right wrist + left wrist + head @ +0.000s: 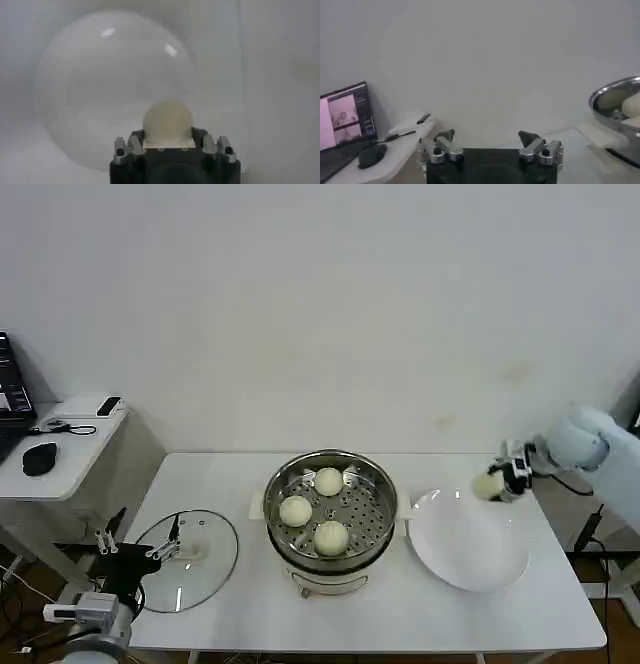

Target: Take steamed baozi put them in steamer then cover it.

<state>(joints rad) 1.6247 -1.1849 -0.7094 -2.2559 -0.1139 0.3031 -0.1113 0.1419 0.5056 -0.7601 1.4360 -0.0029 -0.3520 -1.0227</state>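
Cream-white dough marks the fourth baozi (488,485), held in the right gripper (497,482) above the far right part of the table (400,624), over the far edge of the white plate (470,556). In the right wrist view this baozi (167,123) sits directly between the fingers (132,145), which are closed against its sides; its rounded dome projects forward past the fingertips toward the plate (90,90) below. The bun is near-spherical (no distinct long axis can be read).

The stainless-steel steamer (275,489) stands at the centre of the table. Three baozi rest on its perforated tray, apart from one another: one toward the far side (328,481), one toward the left (295,511), one toward the near side (331,537).

The glass cover (200,569) lies flat near the table's front left corner, handle up, well apart from the steamer.

The left gripper (137,547) hangs at the table's left edge, just beside the cover. In the left wrist view its fingers (445,142) are spread wide with nothing between them, and the steamer rim (610,95) shows farther off.
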